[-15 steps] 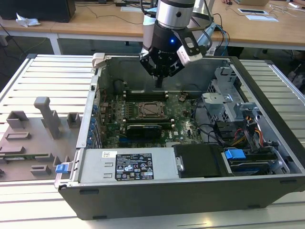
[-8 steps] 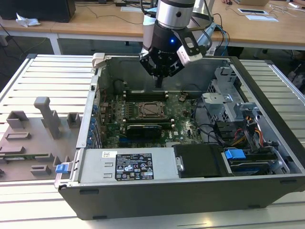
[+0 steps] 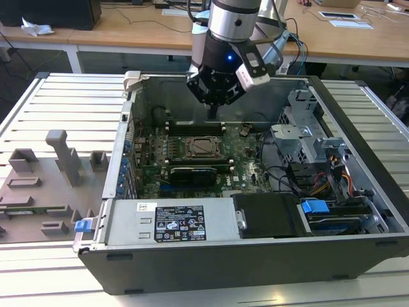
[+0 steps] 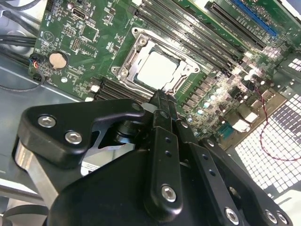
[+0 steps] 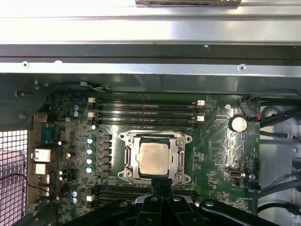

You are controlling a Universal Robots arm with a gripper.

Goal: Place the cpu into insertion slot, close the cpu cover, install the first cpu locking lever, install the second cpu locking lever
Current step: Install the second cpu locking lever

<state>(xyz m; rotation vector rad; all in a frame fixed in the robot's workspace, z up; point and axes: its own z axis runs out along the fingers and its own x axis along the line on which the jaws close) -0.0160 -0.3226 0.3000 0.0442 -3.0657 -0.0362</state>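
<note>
My claw point(image 4: 162, 101) hangs inside the open computer case point(image 3: 358, 249), fingers pressed together and carrying nothing, its tip poised just above the near edge of the insertion slot point(image 5: 155, 157). Beyond the tip, the cpu point(image 5: 154, 157) lies seated flat in that socket on the green motherboard point(image 5: 216, 150), and the cpu cover point(image 4: 188, 70) is folded down around it, framing the pale metal top. Farther off, memory slots point(image 5: 146, 110) run beside the socket.
</note>
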